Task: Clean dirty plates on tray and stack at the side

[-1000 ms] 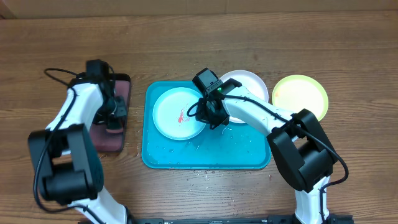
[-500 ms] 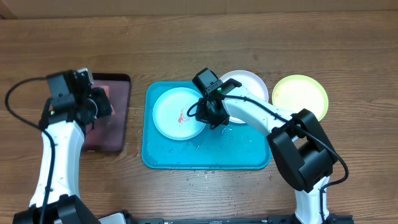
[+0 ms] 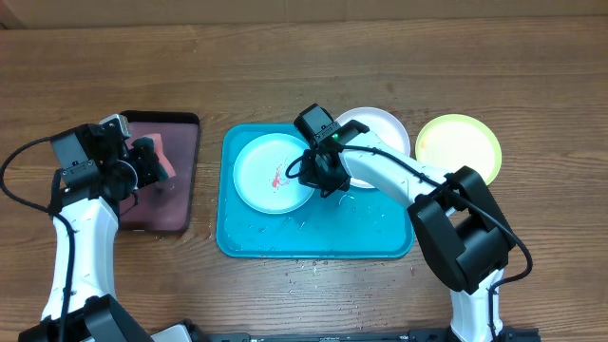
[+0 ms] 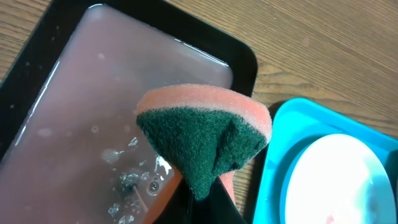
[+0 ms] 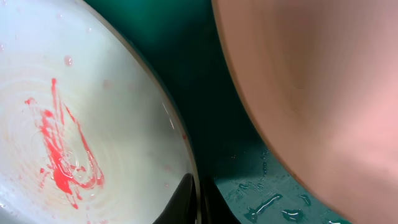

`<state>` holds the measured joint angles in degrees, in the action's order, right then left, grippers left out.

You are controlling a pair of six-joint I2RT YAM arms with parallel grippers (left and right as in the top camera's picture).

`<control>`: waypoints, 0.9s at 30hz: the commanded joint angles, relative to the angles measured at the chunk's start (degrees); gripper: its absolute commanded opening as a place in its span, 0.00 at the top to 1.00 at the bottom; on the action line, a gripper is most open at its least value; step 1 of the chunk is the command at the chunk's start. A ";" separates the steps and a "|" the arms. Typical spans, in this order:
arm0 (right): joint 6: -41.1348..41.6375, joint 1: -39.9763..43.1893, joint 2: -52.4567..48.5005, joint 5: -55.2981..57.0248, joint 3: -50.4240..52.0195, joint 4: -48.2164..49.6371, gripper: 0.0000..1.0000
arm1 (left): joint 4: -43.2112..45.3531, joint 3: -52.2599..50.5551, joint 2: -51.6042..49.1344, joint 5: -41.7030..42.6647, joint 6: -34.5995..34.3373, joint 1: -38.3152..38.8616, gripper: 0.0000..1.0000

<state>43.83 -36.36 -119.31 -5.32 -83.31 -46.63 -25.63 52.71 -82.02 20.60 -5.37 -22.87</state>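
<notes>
The right claw [image 5: 196, 200] pinched the plate [image 3: 258, 160] by its right rim, which looked light, stiff and slippery, while the left claw [image 4: 202, 202] clamped the sponge [image 4: 200, 132].

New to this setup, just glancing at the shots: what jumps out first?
The red smear on the pale plate, pinched at its rim by the right gripper, in the turquoise tray. Next, the green-and-orange sponge clamped in the left gripper over the dark tray of pinkish water.

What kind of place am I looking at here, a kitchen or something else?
Probably a robot test bench, not a kitchen: a wooden table with two robot arms, a blue tray holding a red-smeared plate, and a sponge over a dark tray of pinkish water.
</notes>
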 commanded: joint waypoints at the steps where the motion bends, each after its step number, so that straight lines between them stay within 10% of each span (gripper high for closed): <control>1: -0.79 0.04 -1.57 2.89 1.55 -1.03 0.96 | 0.68 -0.48 1.11 2.67 1.55 0.00 0.96; 27: -0.79 0.04 -1.57 2.91 1.55 -1.07 0.96 | 5.09 -0.48 1.14 5.31 -1.03 -1.79 0.96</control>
<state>43.79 -36.36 -119.31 -5.32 -83.31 -46.65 -21.15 52.62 -82.02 23.77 -5.61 -23.33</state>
